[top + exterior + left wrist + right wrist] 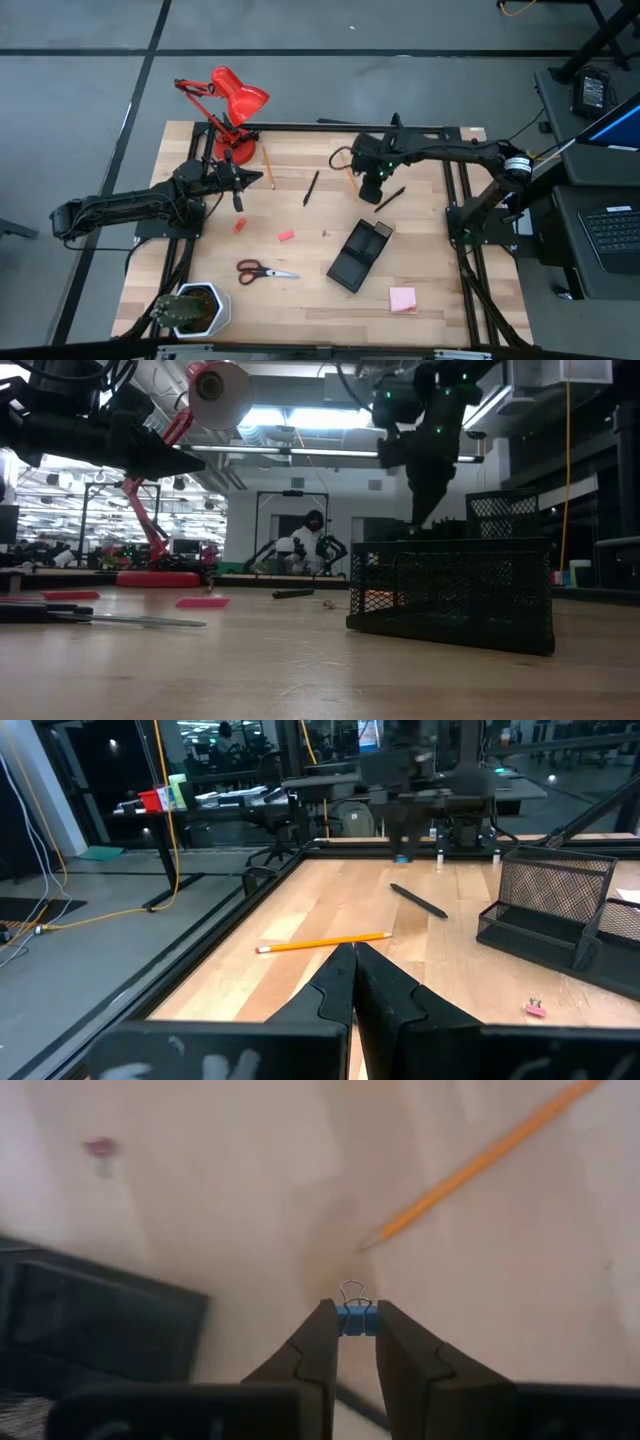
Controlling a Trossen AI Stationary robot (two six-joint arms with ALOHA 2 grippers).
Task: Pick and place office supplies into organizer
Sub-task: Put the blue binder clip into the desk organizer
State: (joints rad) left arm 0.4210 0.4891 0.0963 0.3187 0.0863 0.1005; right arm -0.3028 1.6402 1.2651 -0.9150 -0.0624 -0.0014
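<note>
Blue and small, a binder clip [356, 1320] sits pinched between the fingertips of the right gripper [372, 176], which hangs above the table's far middle. The black mesh organizer [359, 255] lies nearer the front edge, almost straight toward it from that gripper, its long axis slanted; no contents can be made out. One pencil [480, 1158] lies beneath. The left gripper [243, 178] waits closed, empty, farther off.

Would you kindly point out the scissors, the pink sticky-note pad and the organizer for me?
scissors [262, 270], high view, on the pivot beside the red handles.
pink sticky-note pad [403, 299], high view, on the middle of its top sheet.
organizer [352, 268], high view, on its black end nearer the table's front.
</note>
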